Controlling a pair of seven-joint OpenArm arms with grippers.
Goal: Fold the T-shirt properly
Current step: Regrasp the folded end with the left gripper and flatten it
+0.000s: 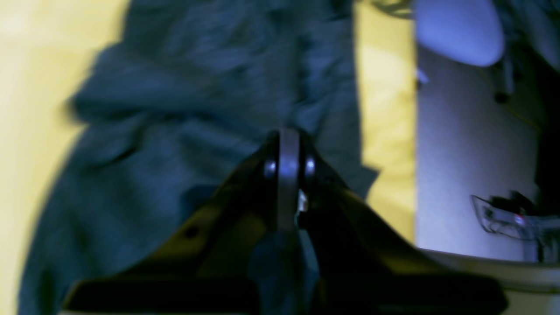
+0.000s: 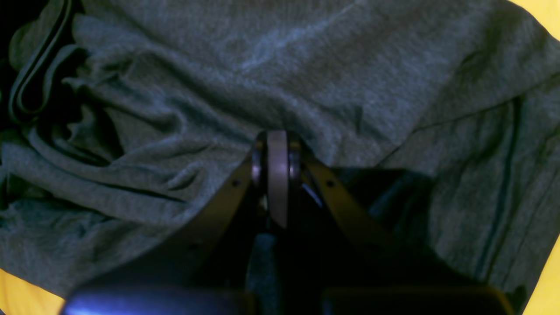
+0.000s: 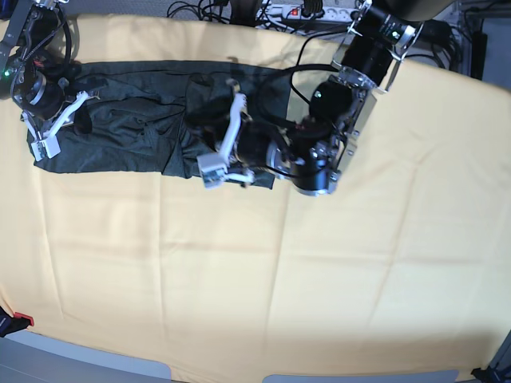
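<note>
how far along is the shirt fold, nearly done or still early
Partly along, by the look of it. Done: the T-shirt already lies as a narrow, wrinkled band on the yellow cloth. In hand: nothing; the left gripper and right gripper are both shut and empty above it. Left: bringing the shirt's ends together and smoothing out the creases.

We are counting one garment: a dark teal-grey heathered long-sleeved knit T-shirt (image 3: 120, 132). We are counting one yellow cloth-covered table surface (image 3: 319, 279). We are counting two black robot arms, each ending in one gripper: the left gripper (image 1: 288, 144) and the right gripper (image 2: 277, 144), making two grippers. We are counting one white power strip (image 3: 299, 11) at the far edge, with cables too tangled to number.
</note>
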